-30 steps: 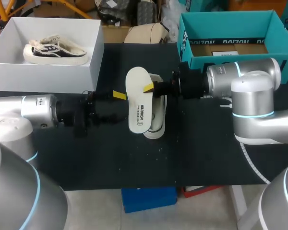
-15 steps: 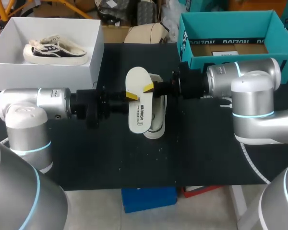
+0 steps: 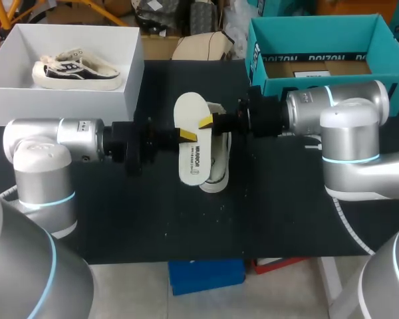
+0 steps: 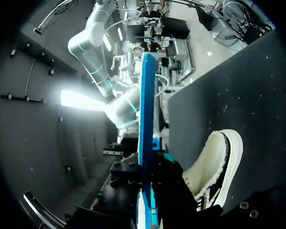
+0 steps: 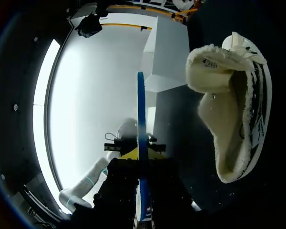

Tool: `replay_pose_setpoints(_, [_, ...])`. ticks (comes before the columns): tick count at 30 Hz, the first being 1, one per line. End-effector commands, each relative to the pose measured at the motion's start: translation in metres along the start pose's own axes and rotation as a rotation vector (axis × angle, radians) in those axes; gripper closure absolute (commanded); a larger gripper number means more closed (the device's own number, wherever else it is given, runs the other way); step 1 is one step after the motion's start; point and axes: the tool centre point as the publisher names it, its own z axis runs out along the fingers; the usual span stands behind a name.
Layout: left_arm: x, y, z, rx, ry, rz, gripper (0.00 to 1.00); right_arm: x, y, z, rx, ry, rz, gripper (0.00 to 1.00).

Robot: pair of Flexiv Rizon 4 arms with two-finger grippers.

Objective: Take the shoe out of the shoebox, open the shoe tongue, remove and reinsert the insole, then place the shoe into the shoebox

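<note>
Two shoes (image 3: 76, 70) (image 3: 219, 169), one insole (image 3: 189, 156)

table: You have a black tabletop (image 3: 286, 219) filling the middle of the head view.
specks: Look for small white crumbs (image 3: 219, 207) scattered over its near half.
teal box: An open teal box (image 3: 312, 36) sits at the table's far right corner.
cardboard: A brown cardboard sheet (image 3: 292, 68) lies flat inside it.
label: You see a white label (image 3: 317, 74) on that sheet.
</note>
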Motion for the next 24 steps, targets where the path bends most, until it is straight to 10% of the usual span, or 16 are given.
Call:
replay_pose_setpoints(1, [0.002,-0.002,0.002,0.000,0.010,-0.004,1.00,0.001,0.000,0.001,-0.001,0.000,0.000,1.00])
replay_pose_setpoints(8, [0.002,-0.003,0.002,0.002,0.007,-0.007,1.00,0.001,0.000,0.001,-0.001,0.000,0.000,0.94])
replay_pose_setpoints(10, [0.002,-0.003,0.002,0.002,0.008,-0.009,1.00,0.001,0.000,-0.001,-0.017,0.010,0.000,0.00])
replay_pose_setpoints(24, [0.009,-0.031,-0.019,-0.051,0.233,-0.155,1.00,-0.002,-0.007,-0.060,-0.101,-0.297,-0.067,0.00])
